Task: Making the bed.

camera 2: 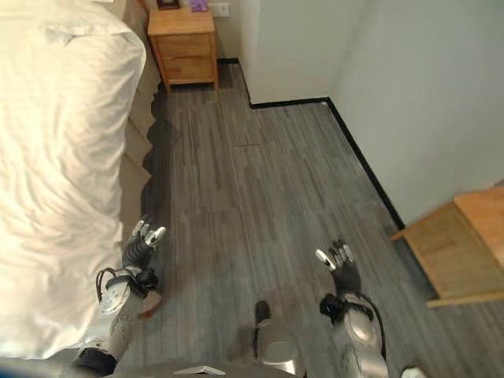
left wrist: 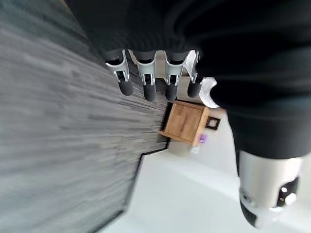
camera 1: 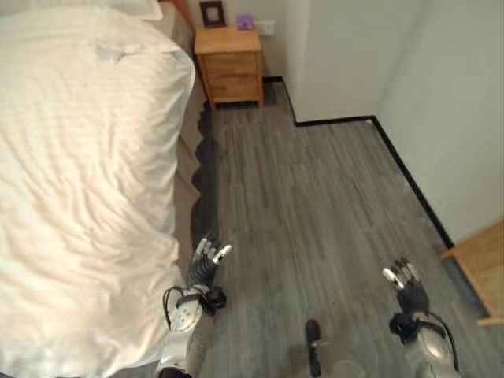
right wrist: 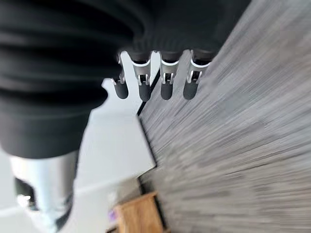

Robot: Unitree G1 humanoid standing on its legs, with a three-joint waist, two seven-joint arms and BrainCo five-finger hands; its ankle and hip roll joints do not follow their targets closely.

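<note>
A bed with a white striped duvet (camera 1: 79, 181) fills the left side, its edge hanging over the tan bed base (camera 1: 187, 193). A white pillow (camera 1: 118, 8) lies at the head. My left hand (camera 1: 206, 264) hovers just beside the duvet's lower right edge, fingers straight and holding nothing; the left wrist view shows the same straight fingers (left wrist: 148, 82). Over the grey floor at the lower right, my right hand (camera 1: 405, 282) is open too, its fingers (right wrist: 165, 82) extended and empty.
A wooden nightstand (camera 1: 229, 63) with a picture frame (camera 1: 212, 12) and a purple object (camera 1: 245, 21) stands by the bed's head. White walls with black skirting (camera 1: 409, 169) bound the grey plank floor (camera 1: 307, 197). A wooden piece of furniture (camera 2: 461, 248) stands at the right.
</note>
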